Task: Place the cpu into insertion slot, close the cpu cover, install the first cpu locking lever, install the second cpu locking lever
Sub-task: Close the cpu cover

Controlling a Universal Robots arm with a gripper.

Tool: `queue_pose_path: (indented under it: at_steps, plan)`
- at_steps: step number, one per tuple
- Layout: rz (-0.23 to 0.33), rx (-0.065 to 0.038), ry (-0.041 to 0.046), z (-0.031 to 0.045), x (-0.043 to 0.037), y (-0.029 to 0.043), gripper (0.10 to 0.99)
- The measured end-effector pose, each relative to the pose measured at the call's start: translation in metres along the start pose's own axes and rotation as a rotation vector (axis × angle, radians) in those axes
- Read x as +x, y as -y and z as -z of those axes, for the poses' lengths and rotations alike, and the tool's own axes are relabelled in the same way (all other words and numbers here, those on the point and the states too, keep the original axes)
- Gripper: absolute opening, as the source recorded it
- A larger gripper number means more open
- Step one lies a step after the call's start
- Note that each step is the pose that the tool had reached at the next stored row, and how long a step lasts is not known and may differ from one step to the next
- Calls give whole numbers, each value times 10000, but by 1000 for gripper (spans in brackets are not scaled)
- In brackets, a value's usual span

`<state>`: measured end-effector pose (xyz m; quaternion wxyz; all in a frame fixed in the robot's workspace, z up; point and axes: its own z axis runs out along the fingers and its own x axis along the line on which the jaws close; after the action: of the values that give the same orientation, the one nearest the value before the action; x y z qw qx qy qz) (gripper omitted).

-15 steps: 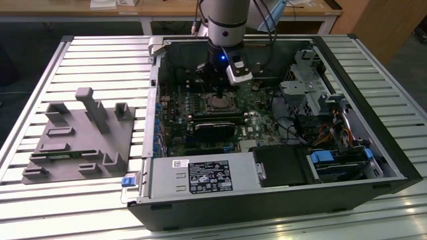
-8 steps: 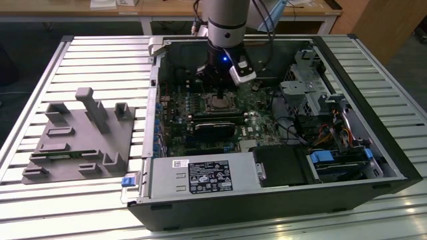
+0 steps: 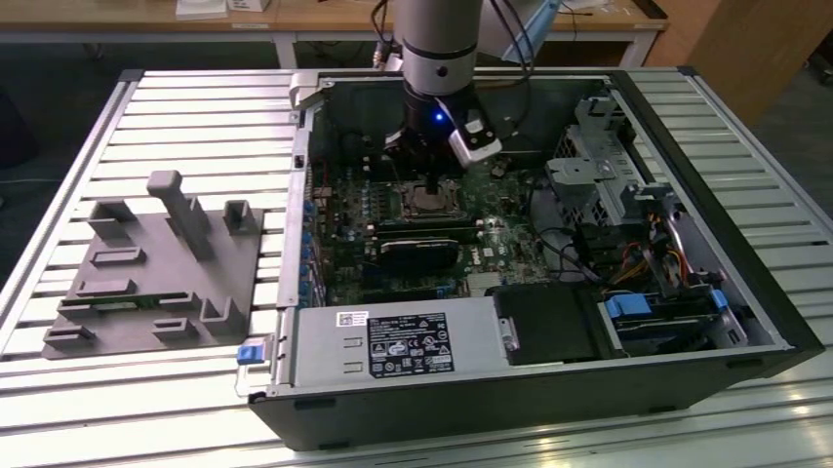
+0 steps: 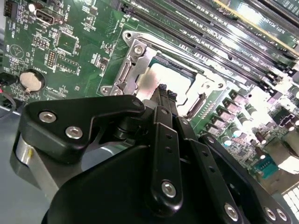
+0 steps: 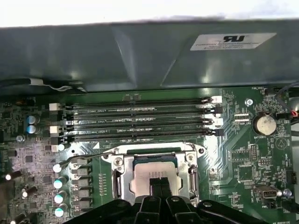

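Note:
The cpu (image 5: 145, 179) lies flat in the insertion slot (image 5: 154, 156) on the green board, its silver top showing through the window of the cpu cover (image 5: 122, 179). The cover appears to lie down around the chip. My gripper (image 5: 161, 183) hangs straight over the socket with its two black fingers pressed together, tips at or just above the chip's top. Nothing shows between them. The cpu (image 4: 161, 77), the cover (image 4: 128, 70) and my gripper (image 4: 167, 93) also appear in the second wrist view. In the exterior view my gripper (image 3: 430, 187) stands over the socket (image 3: 427, 203). A thin metal lever (image 5: 88, 156) sticks out beside the socket.
Several long black memory slots (image 5: 140, 119) run beside the socket, near the case wall (image 5: 140, 51). A coin battery (image 5: 265, 123) sits on the board. The open computer case (image 3: 547, 390) holds a power supply, drive bays and cables. A grey fixture (image 3: 156, 273) stands at the exterior view's left.

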<state>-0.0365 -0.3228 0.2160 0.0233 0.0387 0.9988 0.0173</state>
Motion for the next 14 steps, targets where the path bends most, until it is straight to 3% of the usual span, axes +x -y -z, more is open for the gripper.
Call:
queue_pose_path:
  at_steps: [6,14]
  plan:
    - [-845,42,30,-11,1,1,106]
    - [-854,40,32,26,-1,-1,106]
